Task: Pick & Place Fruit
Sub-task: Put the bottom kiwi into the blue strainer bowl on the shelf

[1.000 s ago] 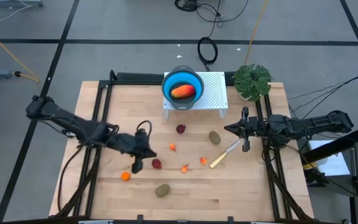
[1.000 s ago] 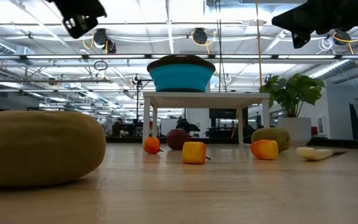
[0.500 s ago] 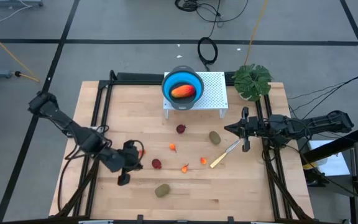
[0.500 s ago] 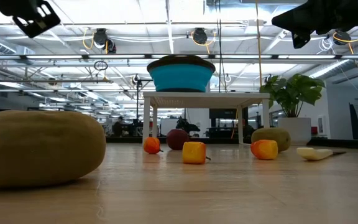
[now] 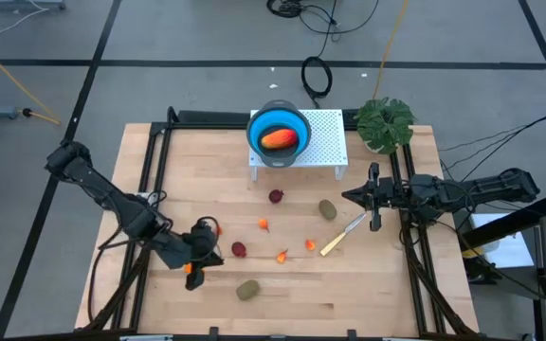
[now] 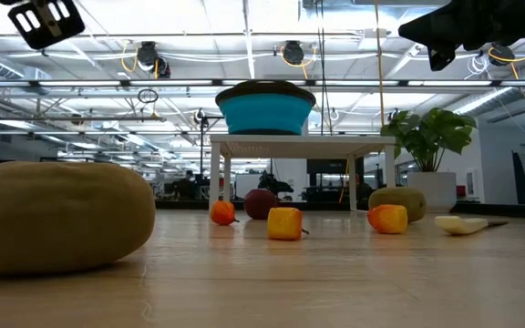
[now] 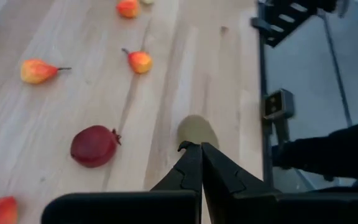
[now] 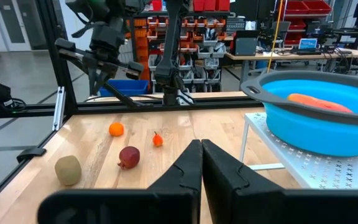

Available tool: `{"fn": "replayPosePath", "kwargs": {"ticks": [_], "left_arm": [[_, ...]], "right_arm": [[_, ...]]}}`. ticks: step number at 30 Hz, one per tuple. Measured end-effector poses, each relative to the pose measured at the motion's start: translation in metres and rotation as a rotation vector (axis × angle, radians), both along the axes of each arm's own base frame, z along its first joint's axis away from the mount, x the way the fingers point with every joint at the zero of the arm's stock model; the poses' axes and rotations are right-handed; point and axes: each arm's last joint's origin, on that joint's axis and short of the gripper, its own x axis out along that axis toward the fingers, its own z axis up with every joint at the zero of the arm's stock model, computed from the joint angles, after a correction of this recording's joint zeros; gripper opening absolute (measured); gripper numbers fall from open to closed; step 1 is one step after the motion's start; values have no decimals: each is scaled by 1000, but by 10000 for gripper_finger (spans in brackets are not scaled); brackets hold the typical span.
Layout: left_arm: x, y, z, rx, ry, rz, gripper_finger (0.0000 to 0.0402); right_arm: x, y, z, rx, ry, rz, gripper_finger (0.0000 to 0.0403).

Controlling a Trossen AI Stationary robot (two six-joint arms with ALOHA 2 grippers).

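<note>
My left gripper (image 5: 200,267) (image 7: 197,147) hovers shut above the table's near left part, holding nothing. It points slanting down at a brownish-green oval (image 7: 196,130) (image 5: 246,289). A dark red ball (image 7: 94,146) (image 5: 239,249) lies beside it. A small orange fruit (image 5: 188,269) shows partly under the gripper. A second dark red ball (image 5: 276,196), a second oval (image 5: 327,208) and tiny orange bits (image 5: 282,255) lie mid-table. The long red-orange piece (image 5: 279,140) lies in the blue bowl (image 5: 297,123). My right gripper (image 5: 374,199) (image 8: 201,147) waits shut at the right.
The blue bowl stands on a white perforated stand (image 5: 325,142) at the far middle. A green leafy plant (image 5: 385,121) is at the far right. A yellow-handled knife (image 5: 342,235) lies near the right gripper. Black frame rails (image 5: 150,180) run along both sides of the table.
My left gripper has swung from mid-table toward the table's left and near edge, rolling as it went, and stayed shut. It now hangs over the small orange fruit. The fruits have not moved.
</note>
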Motion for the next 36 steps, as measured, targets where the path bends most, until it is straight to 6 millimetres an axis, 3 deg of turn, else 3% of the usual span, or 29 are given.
{"fn": "replayPosePath", "kwargs": {"ticks": [8,15,22,28,36], "left_arm": [[47,-11,10,34,99,59,1],[87,-28,8,1,309,155,0],[123,-50,2,-60,341,196,0],[137,-63,-17,-114,403,260,0],[135,-73,-43,-168,562,356,0]], "right_arm": [[0,0,0,-1,1,1,4],[0,0,0,-1,1,1,4],[0,0,0,-2,2,1,4],[0,0,-1,-3,12,1,4],[0,0,-3,-6,31,1,4]]}}
